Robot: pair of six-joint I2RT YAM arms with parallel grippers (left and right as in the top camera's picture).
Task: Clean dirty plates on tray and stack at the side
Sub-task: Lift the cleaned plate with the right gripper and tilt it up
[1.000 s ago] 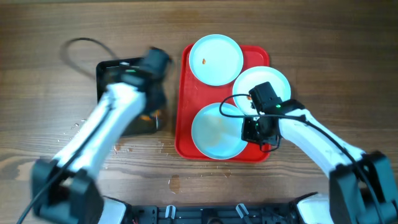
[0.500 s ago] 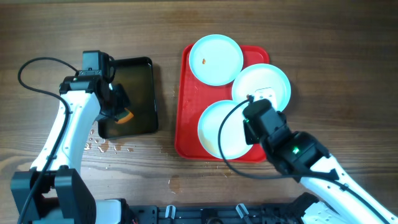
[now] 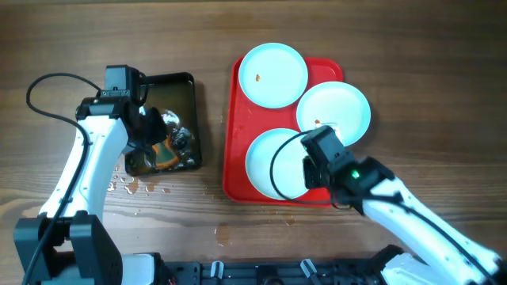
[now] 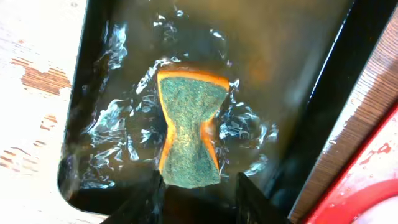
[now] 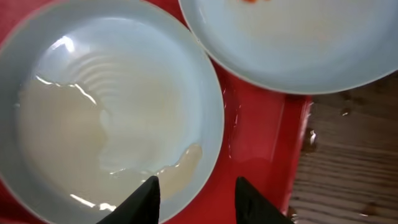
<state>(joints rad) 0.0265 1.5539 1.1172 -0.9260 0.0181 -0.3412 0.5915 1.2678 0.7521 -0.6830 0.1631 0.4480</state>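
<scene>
All three plates [image 3: 274, 75] lie on the tray [image 3: 234, 142], none stacked on the desk [image 3: 412, 47], one visibly smeared, the near plate [image 5: 93, 112] wet under the open, empty right tool [image 5: 196, 193], while the left tool [image 4: 199, 186] hovers open above the sponge [image 4: 188, 134] in the water tray [image 4: 292, 56].

Right arm [image 3: 380, 190] hides the near plate's [image 3: 265, 162] right edge

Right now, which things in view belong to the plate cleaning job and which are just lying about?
Job: far plate, right plate, near plate, red tray, green-and-orange sponge, black water tray.
Lying about: water splashes on the wooden table.
</scene>
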